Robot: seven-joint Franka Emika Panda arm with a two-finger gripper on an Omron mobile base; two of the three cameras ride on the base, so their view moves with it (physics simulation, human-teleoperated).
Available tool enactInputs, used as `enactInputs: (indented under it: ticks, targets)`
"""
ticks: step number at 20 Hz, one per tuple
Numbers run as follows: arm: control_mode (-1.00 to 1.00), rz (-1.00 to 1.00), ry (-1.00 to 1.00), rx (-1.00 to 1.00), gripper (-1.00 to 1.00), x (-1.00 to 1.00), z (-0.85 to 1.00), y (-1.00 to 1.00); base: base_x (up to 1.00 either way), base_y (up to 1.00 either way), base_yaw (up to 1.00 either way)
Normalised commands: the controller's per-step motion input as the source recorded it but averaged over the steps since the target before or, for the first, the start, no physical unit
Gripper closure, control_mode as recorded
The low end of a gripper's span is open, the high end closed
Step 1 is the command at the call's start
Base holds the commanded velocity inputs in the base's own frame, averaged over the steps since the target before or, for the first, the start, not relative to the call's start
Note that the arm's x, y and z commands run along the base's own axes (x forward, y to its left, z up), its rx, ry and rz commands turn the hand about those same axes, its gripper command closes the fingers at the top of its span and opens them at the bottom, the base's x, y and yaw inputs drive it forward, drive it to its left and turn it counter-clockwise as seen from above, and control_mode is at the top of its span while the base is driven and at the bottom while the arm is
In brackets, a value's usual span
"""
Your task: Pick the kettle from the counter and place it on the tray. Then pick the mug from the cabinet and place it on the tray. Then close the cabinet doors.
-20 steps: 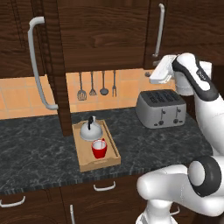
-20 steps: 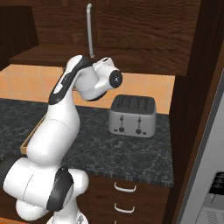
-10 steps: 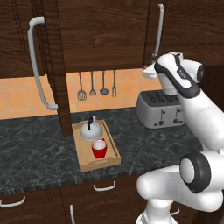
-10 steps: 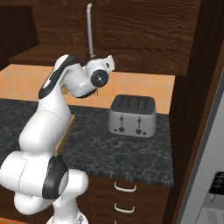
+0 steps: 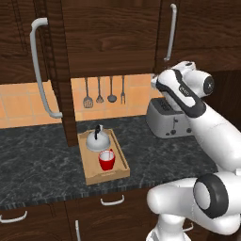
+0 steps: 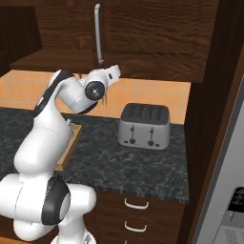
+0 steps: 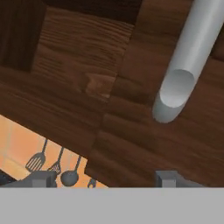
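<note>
pincer [image 7: 105, 177] stands wide open, holding nothing, close under the cabinet [image 5: 113, 42] beside the end of a door's bar handle [image 7: 186, 74]. kettle [image 5: 98, 140] and mug [image 5: 107, 160] sit on the tray [image 5: 92, 175] on the counter [image 5: 37, 164]. left door [image 5: 59, 70] hangs ajar; toaster [image 5: 164, 117] sits behind the arm

You see the dark marbled counter [image 5: 37, 164] running along the wall under the cabinets. On it lies a wooden tray [image 5: 92, 175], near the front edge, and it carries the kettle [image 5: 98, 140] at the back and the red mug [image 5: 107, 160] just in front. A silver toaster [image 5: 165, 118] stands on the counter, well apart to the right.
</note>
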Motion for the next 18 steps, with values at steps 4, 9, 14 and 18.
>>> enactInputs:
  ticks: [4,9,14,18]
  targets:
    - [-1.00,-0.10,0.00,-0.02,-1.00,-0.64,-0.70,0.00,0.00,0.00,0.00]
    - [-1.00,-0.03,-0.02,0.00,-1.00,-1.00,-0.15,0.00,0.00,0.00,0.00]
    - [-1.00,-0.01,-0.08,0.03,-1.00,-0.67,0.68,0.03,0.00,0.00,0.00]
    - [-1.00,-0.03,0.00,-0.04,-1.00,-0.73,0.32,0.48,0.00,0.00,0.00]
